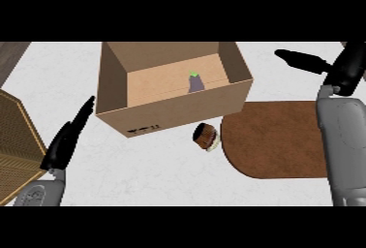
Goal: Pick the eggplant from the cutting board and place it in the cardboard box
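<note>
Here the eggplant [195, 83], light, smooth-skinned, best held mid-body, lies inside the cardboard box [172, 114]; both the right hand [336, 65] and the left hand [69, 135] are open and empty.

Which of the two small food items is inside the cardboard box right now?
The purple eggplant with the green stem, lying on the floor of the open cardboard box. The brown chocolate-coloured pastry lies outside on the counter, between the box and the rounded brown cutting board.

Purple eggplant [195, 83] lies inside the open cardboard box [172, 114].
</note>
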Available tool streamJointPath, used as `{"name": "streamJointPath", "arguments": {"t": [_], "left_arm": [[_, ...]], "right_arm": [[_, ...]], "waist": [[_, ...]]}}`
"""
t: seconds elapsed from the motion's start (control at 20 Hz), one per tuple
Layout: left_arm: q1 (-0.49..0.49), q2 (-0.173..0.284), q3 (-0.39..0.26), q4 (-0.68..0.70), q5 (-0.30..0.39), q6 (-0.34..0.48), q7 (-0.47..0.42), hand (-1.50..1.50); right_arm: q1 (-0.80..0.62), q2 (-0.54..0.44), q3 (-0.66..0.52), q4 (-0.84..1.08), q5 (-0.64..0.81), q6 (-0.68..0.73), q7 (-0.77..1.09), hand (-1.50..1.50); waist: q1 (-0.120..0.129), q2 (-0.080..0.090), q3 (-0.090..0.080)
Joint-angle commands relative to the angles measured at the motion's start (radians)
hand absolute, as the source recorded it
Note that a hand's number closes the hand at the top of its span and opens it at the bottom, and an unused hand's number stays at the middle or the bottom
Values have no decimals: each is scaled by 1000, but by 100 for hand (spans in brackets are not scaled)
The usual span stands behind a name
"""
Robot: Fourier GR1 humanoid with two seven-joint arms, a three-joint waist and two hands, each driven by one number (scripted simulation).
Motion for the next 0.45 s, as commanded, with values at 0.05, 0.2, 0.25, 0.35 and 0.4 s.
{"name": "streamJointPath", "arguments": {"t": [0.05, 0.2, 0.25, 0.35, 0.4], "left_arm": [[35, -53, -45, -25, -47, 42, -3, 0], [-38, -1, 17, 55, -10, -6, -26, 0], [16, 13, 26, 18, -1, -17, -57, 0], [-27, -9, 16, 17, -2, -18, 3, 0], [9, -26, -8, -41, -27, -1, 26, 0]], "right_arm": [[129, -64, -40, -105, -108, 85, -44, -150], [124, -118, -65, 4, -133, 101, -129, -150], [205, -93, -48, -95, -143, 109, -115, -150], [227, -130, -30, -169, -132, 147, -38, -150], [210, -126, -49, -82, -162, 126, -130, -150]], "waist": [[-1, -1, 0], [4, 3, 0], [2, 1, 0], [-1, 0, 0], [5, 1, 0]]}}
